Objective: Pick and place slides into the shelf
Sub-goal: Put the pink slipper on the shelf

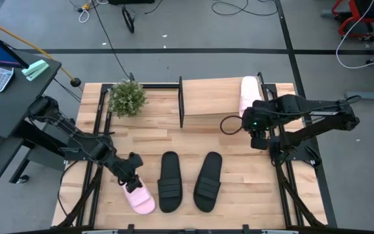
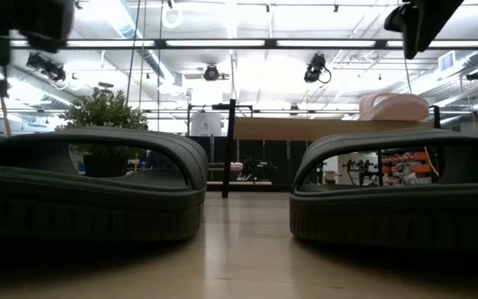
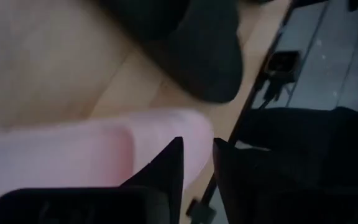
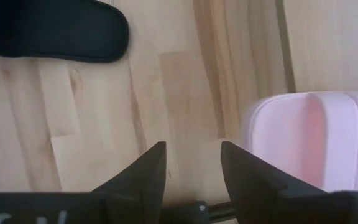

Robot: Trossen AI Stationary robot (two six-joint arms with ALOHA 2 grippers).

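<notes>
1. Slides: four in all. Two black slides lie side by side at lower centre of the high view, one left (image 1: 169, 181) and one right (image 1: 208, 181), on the wooden counter (image 1: 239, 156).
2. One pink slide (image 1: 139, 197) lies at lower left of the high view, just left of the black pair.
3. A second pink slide (image 1: 248, 95) sits on the shelf (image 1: 210, 99), at its right end, at upper centre-right of the high view.
4. Left gripper (image 1: 133, 175) is low over the near pink slide, at that slide's upper end. Its wrist view shows the two fingers a narrow gap apart with the pink slide (image 3: 73, 149) right beside them; I cannot tell whether it grips the slide.
5. Right gripper (image 1: 258, 140) hovers in front of the shelf's right end, right of centre in the high view. Its fingers stand apart with bare counter between them and nothing held; the shelved pink slide (image 4: 309, 140) lies just beside them.
6. A small potted plant (image 1: 127, 97) stands at the counter's upper left, beside the shelf.
</notes>
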